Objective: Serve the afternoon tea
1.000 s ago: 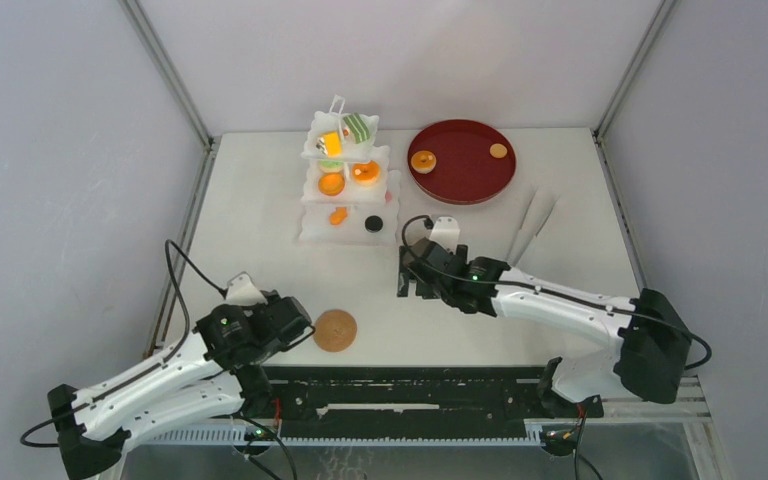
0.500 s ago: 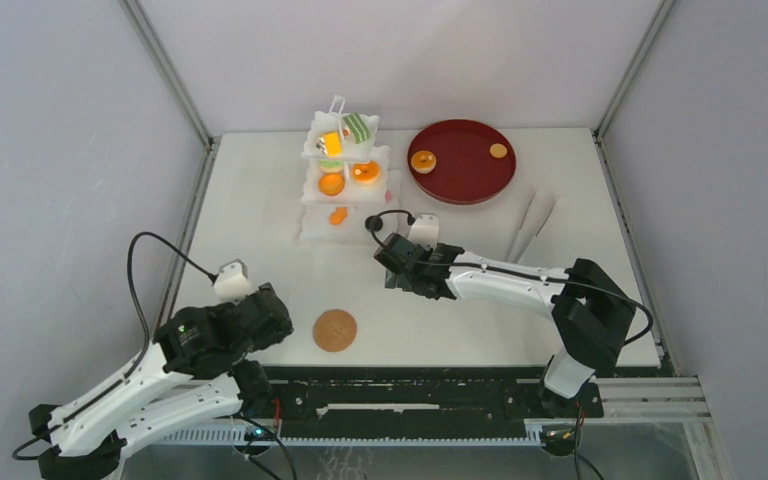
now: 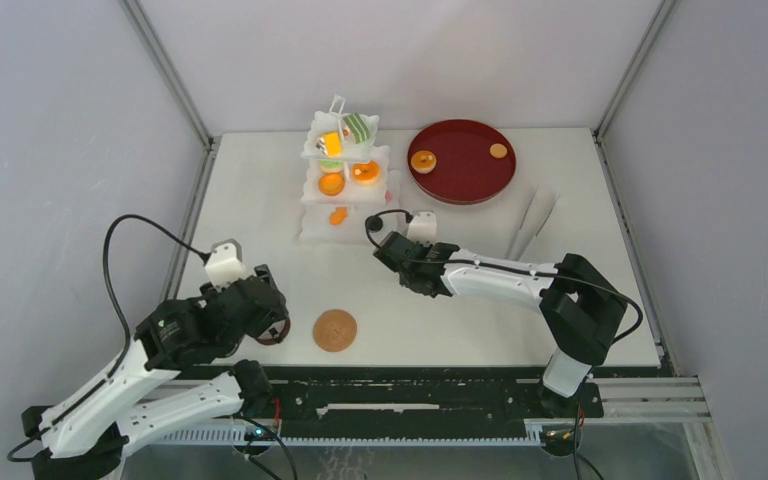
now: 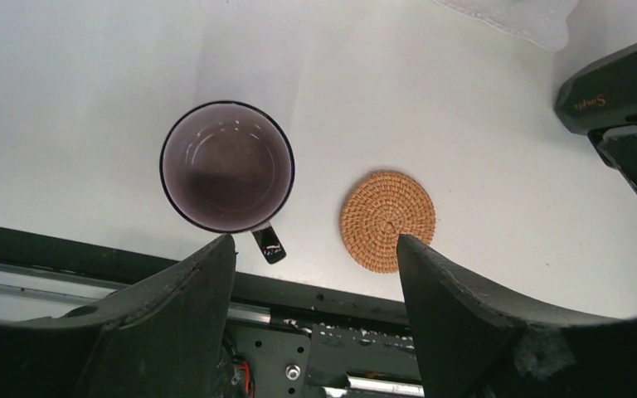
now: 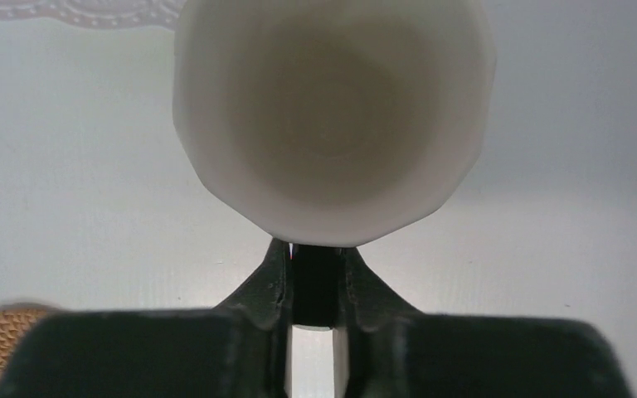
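Observation:
My right gripper (image 5: 315,282) is shut on the dark handle of the black mug (image 5: 332,116), which shows a white inside and stands on the table just in front of the white three-tier stand (image 3: 345,180). In the top view the right gripper (image 3: 393,250) hides that mug. Orange (image 3: 332,183), yellow (image 3: 331,142) and green (image 3: 358,125) pastries sit on the stand. My left gripper (image 4: 315,240) is open over the table's near edge, holding nothing. Beyond it stand the mauve mug (image 4: 226,166) and, to its right, a round brown coaster (image 4: 387,220), apart from each other.
A dark red round tray (image 3: 470,175) at the back right carries an orange pastry (image 3: 423,160) and a smaller one (image 3: 498,151). Long metal tongs (image 3: 530,228) lie behind the right arm. Grey walls close in both sides.
The right gripper moved down and shut on the black mug's handle. The left arm drew back and up from the mauve mug, its jaws a little wider.

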`<state>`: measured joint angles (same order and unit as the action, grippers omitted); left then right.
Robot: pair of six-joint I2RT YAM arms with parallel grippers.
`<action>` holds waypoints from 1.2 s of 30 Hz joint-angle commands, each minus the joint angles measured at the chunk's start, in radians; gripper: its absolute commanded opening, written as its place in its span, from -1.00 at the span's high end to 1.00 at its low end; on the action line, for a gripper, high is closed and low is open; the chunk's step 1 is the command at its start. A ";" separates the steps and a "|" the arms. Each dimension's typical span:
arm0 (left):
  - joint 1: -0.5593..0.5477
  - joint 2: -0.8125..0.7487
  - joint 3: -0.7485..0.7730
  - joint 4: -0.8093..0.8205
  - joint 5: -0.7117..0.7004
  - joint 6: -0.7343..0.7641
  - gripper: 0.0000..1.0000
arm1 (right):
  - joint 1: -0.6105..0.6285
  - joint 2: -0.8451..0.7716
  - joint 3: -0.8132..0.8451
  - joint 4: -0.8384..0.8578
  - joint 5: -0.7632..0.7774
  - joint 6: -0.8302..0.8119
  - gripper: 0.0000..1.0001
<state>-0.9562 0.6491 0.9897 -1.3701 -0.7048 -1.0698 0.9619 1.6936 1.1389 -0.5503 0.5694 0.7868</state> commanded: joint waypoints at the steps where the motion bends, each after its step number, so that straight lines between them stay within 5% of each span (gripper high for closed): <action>1: 0.058 0.021 0.057 0.076 -0.013 0.151 -0.52 | 0.028 -0.065 0.040 0.052 0.024 -0.134 1.00; 6: 0.285 0.015 0.039 0.200 0.090 0.336 -0.55 | 0.165 -0.187 -0.027 0.200 -0.059 -0.387 1.00; 16: 0.750 0.070 0.128 0.331 0.294 0.520 -0.62 | 0.352 -0.231 -0.049 0.347 -0.294 -0.494 1.00; 36: 0.819 0.058 0.095 0.345 0.302 0.546 -0.81 | 0.386 -0.038 0.026 0.340 -0.338 -0.465 1.00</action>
<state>-0.1474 0.7174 1.0698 -1.0622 -0.4145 -0.5480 1.3392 1.6627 1.0920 -0.2825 0.2043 0.3374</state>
